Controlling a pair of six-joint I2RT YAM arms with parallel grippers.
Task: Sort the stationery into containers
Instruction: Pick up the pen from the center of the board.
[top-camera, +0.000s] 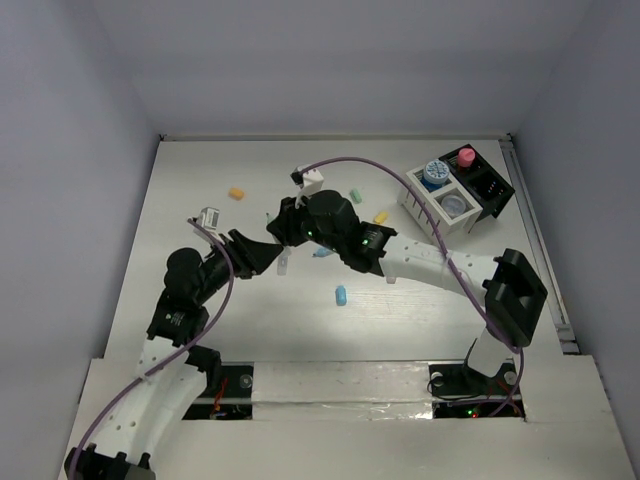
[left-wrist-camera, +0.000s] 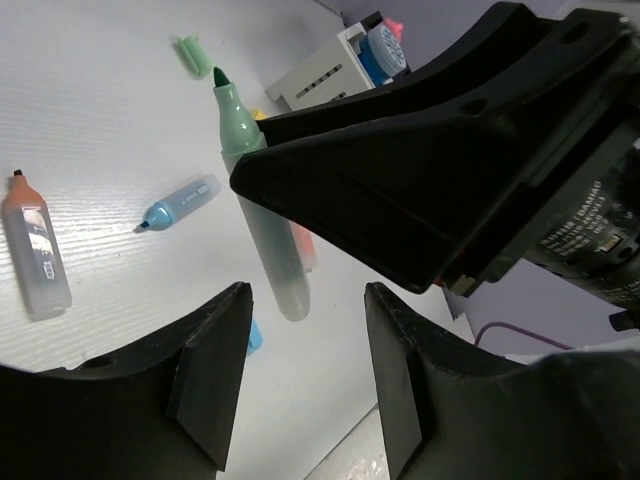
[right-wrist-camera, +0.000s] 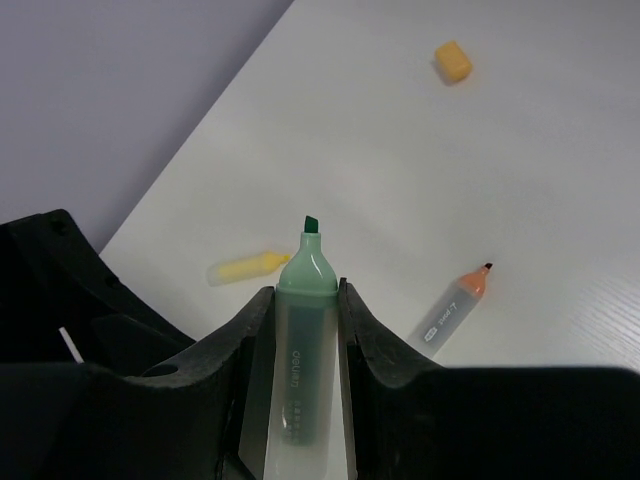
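My right gripper (right-wrist-camera: 305, 292) is shut on an uncapped mint highlighter (right-wrist-camera: 304, 340), tip pointing away from it. In the top view this gripper (top-camera: 284, 236) hangs over the table's middle left, and the highlighter's clear end (top-camera: 283, 264) sticks out below it. My left gripper (left-wrist-camera: 305, 390) is open and empty, its jaws just short of the highlighter's clear end (left-wrist-camera: 268, 250). An orange marker (left-wrist-camera: 35, 255), a blue marker (left-wrist-camera: 180, 203) and a yellow marker (right-wrist-camera: 245, 267) lie on the table. The white and black organizer (top-camera: 455, 190) stands at the back right, holding a blue jar (top-camera: 433, 172), a pink jar (top-camera: 466, 157) and a grey jar (top-camera: 453, 205).
Loose pieces lie about: an orange cap (top-camera: 237, 193), a mint cap (top-camera: 354, 193), a yellow piece (top-camera: 381, 216) and a blue capsule (top-camera: 341, 295). A purple cable (top-camera: 380, 170) arcs over the right arm. Walls close the table on three sides.
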